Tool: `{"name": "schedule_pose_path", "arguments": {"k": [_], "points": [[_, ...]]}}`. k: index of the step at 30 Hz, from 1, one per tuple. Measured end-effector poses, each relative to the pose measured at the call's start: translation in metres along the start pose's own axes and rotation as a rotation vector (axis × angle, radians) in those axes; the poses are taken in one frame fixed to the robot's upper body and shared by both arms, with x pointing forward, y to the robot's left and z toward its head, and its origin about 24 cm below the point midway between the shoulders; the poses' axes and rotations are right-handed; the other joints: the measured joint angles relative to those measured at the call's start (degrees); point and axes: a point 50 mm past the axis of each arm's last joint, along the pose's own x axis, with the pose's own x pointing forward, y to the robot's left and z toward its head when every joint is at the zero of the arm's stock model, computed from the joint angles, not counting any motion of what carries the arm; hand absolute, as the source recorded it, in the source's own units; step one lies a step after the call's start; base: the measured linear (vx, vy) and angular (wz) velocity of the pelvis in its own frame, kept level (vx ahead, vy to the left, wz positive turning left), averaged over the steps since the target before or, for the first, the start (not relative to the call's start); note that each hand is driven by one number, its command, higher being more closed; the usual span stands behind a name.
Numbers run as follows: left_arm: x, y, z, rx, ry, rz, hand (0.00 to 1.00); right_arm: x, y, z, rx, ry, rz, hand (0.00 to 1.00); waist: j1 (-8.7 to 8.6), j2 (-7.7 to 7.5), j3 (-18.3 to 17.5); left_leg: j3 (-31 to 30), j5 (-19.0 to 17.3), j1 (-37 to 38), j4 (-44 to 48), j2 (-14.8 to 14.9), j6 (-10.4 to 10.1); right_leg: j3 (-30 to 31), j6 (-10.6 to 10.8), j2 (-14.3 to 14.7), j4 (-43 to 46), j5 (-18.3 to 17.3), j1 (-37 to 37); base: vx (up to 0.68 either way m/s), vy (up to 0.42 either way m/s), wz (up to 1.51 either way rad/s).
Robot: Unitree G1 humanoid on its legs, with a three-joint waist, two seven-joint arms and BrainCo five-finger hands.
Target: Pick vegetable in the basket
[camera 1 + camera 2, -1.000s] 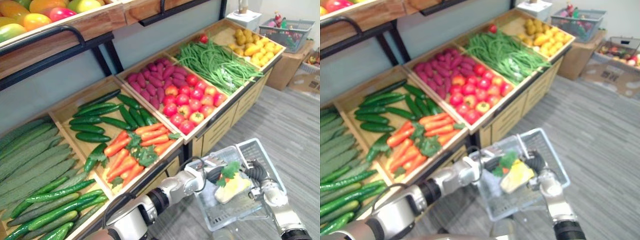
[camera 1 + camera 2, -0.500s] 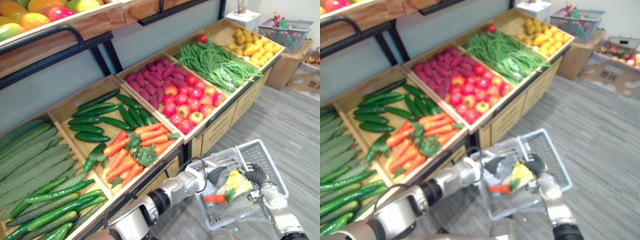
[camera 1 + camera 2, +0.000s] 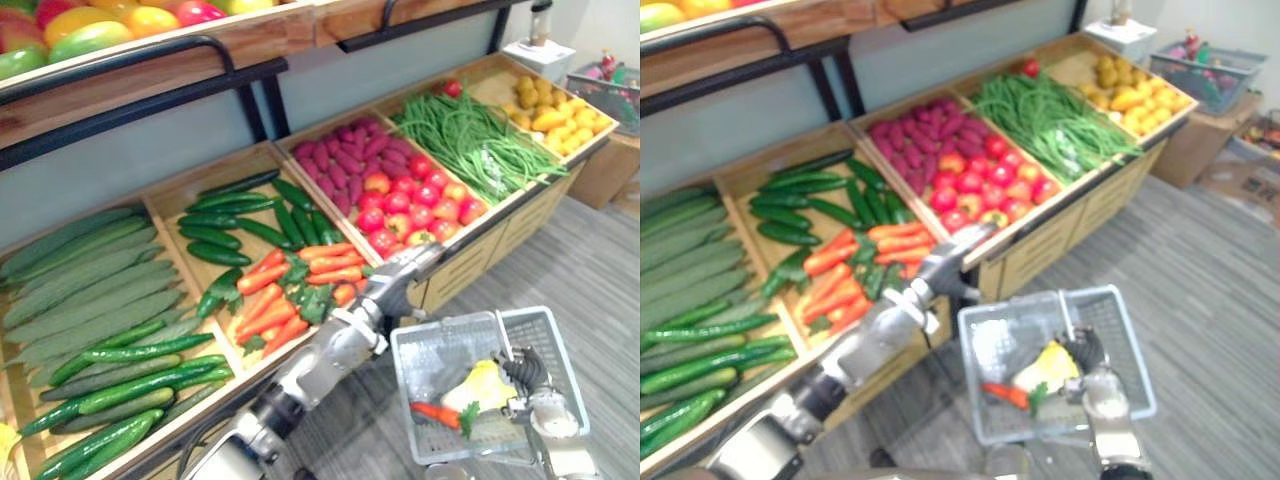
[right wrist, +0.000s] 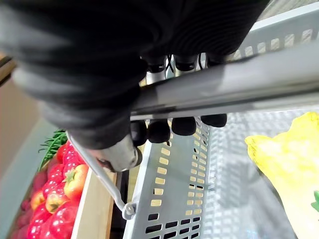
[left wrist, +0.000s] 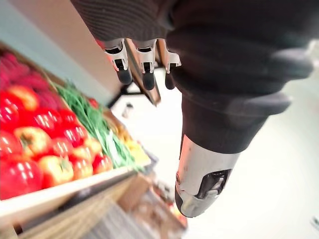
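My right hand (image 3: 527, 376) holds a grey plastic basket (image 3: 426, 341) by its handle (image 4: 224, 92), with the fingers (image 4: 172, 125) curled round the bar. In the basket lie a carrot with green leaves (image 3: 438, 413) and a yellow vegetable (image 3: 481, 384). My left hand (image 3: 403, 273) hangs open and empty above the shelf's front edge, between the carrot bin (image 3: 290, 295) and the tomato bin (image 3: 420, 205), up and left of the basket. Its fingers (image 5: 124, 74) are straight and its thumb (image 5: 199, 189) stands apart.
The sloping wooden shelf holds bins of cucumbers (image 3: 110, 350), dark cucumbers (image 3: 235, 215), purple sweet potatoes (image 3: 340, 165), green beans (image 3: 480, 145) and yellow produce (image 3: 555, 110). An upper shelf (image 3: 150, 50) carries fruit. Another grey basket (image 3: 1200, 70) stands at the far right, on a brown box.
The carrot has left my left hand and now lies in the basket. That hand has opened and drawn back up to the shelf's edge. The camera has shifted.
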Motion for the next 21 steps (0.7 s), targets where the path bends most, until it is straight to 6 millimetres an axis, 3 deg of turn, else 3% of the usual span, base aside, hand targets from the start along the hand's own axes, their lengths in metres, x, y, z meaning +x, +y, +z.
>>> {"name": "schedule_pose_path", "arguments": {"k": [3,5,7,9,13,17,21], "points": [[-0.033,0.029,-0.008,-0.007,0.073,0.148,0.00,-0.002,0.000,-0.010,0.012,0.044,-0.016,1.00,0.50,0.10,-0.46,-1.75,0.12,-0.90,0.01,-0.29,0.11,-1.70,-0.01,-0.02,-0.29,0.01,0.56,-0.04,-0.026,0.26],[-0.064,0.040,-0.018,-0.044,0.178,0.231,0.00,-0.006,-0.003,-0.017,-0.004,0.066,-0.030,1.00,1.57,0.17,-0.63,-2.51,0.13,-1.19,0.00,-0.43,0.07,-2.30,-0.03,-0.06,-0.28,-0.01,0.81,-0.03,-0.024,0.19],[-0.083,0.040,-0.021,-0.050,0.238,0.252,0.00,-0.008,-0.006,-0.020,0.006,0.077,-0.046,1.00,1.89,0.25,-0.84,-3.12,0.24,-1.81,0.00,-0.57,0.10,-3.05,-0.03,-0.17,-0.30,-0.01,0.77,-0.03,-0.024,0.20],[-0.104,0.034,-0.024,-0.069,0.312,0.236,0.00,-0.009,-0.010,-0.023,0.015,0.090,-0.064,1.00,2.85,0.31,-0.91,-3.83,0.29,-2.03,0.00,-0.78,0.15,-3.62,-0.02,-0.33,-0.38,-0.02,1.02,-0.02,-0.018,0.19],[-0.144,0.014,-0.030,-0.177,0.490,0.208,0.00,-0.013,-0.013,-0.030,0.040,0.116,-0.092,1.00,3.15,0.37,-1.34,-5.50,0.39,-2.54,0.00,-1.07,0.17,-5.47,0.07,-0.78,-0.82,-0.65,2.11,-0.02,-0.024,0.23],[-0.169,0.004,-0.038,-0.213,0.624,0.220,0.00,-0.019,-0.012,-0.038,0.052,0.144,-0.102,1.00,4.45,0.65,-2.06,-6.08,0.47,-2.76,0.00,-1.11,0.15,-6.29,0.08,-0.80,-1.01,-0.66,2.37,0.01,-0.021,0.11],[-0.216,-0.021,-0.067,-0.252,0.892,0.214,0.00,-0.025,-0.010,-0.047,0.060,0.177,-0.127,1.00,4.55,1.08,-3.28,-7.95,0.41,-3.36,0.00,-1.58,0.31,-8.43,0.13,-0.78,-1.58,-0.79,3.35,0.04,-0.024,0.19]]}}
